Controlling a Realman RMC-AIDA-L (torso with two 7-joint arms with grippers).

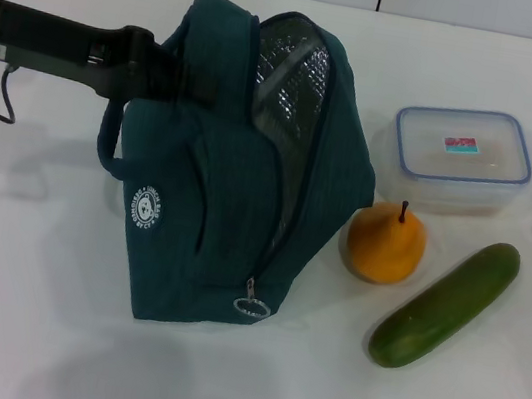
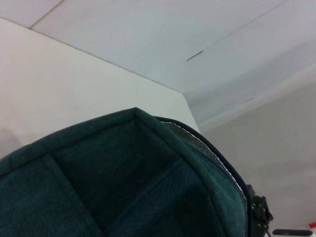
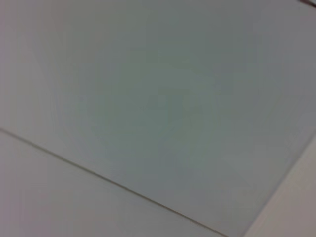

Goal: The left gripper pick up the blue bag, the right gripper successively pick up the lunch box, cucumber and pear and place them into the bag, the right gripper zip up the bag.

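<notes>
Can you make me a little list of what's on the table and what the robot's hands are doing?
bag: blue bag on the white table, unzipped, silver lining showing
bag holder: left gripper at the bag's top left edge
lunch box: lunch box to the right of the bag, lid on
pear: pear in front of the lunch box, touching the bag's side
cucumber: cucumber lying slanted, right of the pear
inside the bag: nothing seen yet
right gripper: not in view

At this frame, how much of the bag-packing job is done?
Only the first step. The left gripper is at the blue bag, apparently on its handle, and the bag gapes unzipped. The lunch box, pear and cucumber lie outside it on the table. Packing and zipping remain; the right gripper is out of sight.
</notes>
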